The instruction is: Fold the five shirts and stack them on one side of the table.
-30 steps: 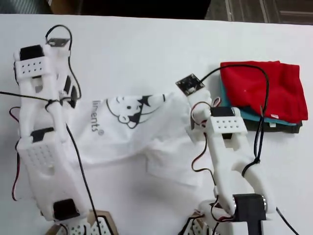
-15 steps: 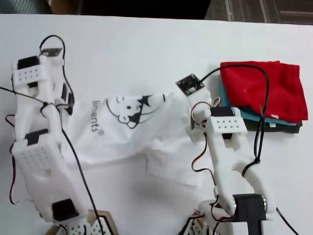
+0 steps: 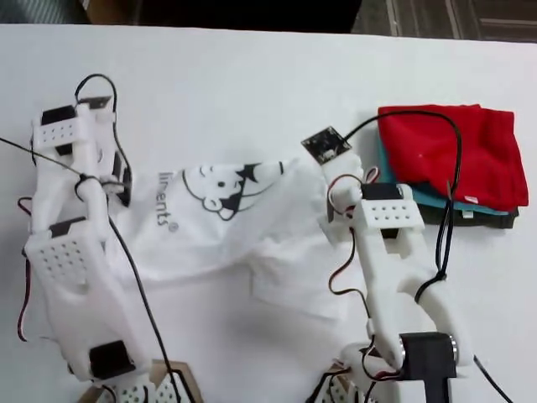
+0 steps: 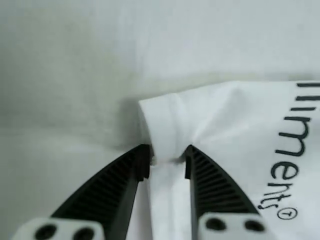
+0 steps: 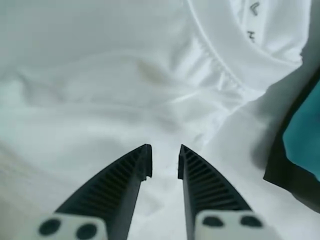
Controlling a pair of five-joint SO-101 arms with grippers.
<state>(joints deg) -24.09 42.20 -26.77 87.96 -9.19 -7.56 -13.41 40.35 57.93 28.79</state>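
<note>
Since half a second ago the left arm has swung back a little toward the white shirt [image 3: 243, 227], after drifting away from it the moment before. On my screens the right arm and the shirt sit where they were.

My left hand [image 4: 166, 161] is clamped on the shirt's outer edge, just beside the printed lettering. Cloth is bunched between the fingertips, and a small folded corner stands up past them.

My right hand [image 5: 164, 162] is over the opposite side of the shirt, near the collar. Its fingers are slightly apart with nothing gripped between them. I cannot tell whether the tips touch the fabric.

The shirt itself lies crumpled and print side up on the desk [image 3: 252, 75], between the two arms and not yet folded.

Past the right hand, just beside the shirt's collar side, sits the stack. A red shirt [image 3: 445, 155] is on top, a teal shirt [image 5: 302, 145] is under it, and a dark shirt [image 5: 285, 175] is at the bottom with its edge poking out toward the white shirt.
</note>
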